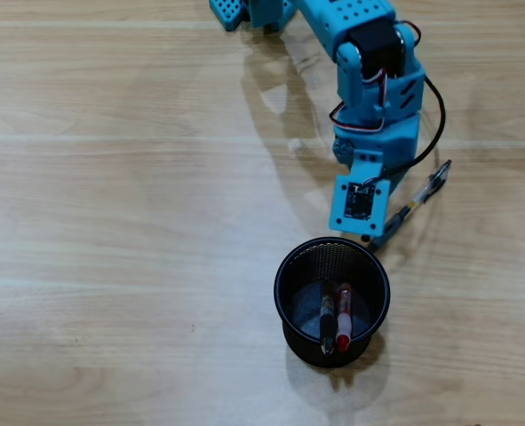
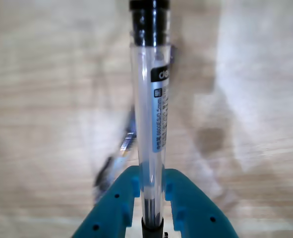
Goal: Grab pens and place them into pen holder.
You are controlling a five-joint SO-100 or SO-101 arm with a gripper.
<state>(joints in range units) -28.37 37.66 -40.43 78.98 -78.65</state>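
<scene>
My blue gripper (image 2: 150, 171) is shut on a clear pen (image 2: 151, 99) with a black end; the barrel runs straight up the wrist view between the two jaws. In the overhead view the gripper (image 1: 369, 232) is mostly hidden under the wrist camera plate. Another pen (image 1: 415, 202) on the table slants up to the right from it, just above and right of the black mesh pen holder (image 1: 282, 282). Two pens stand in the holder, a red one (image 1: 343, 312) and a dark one (image 1: 327, 318).
The blue arm (image 1: 369, 62) comes in from the top edge over the light wooden table (image 1: 111, 222). A blurred second pen lies on the wood to the left of the jaws in the wrist view.
</scene>
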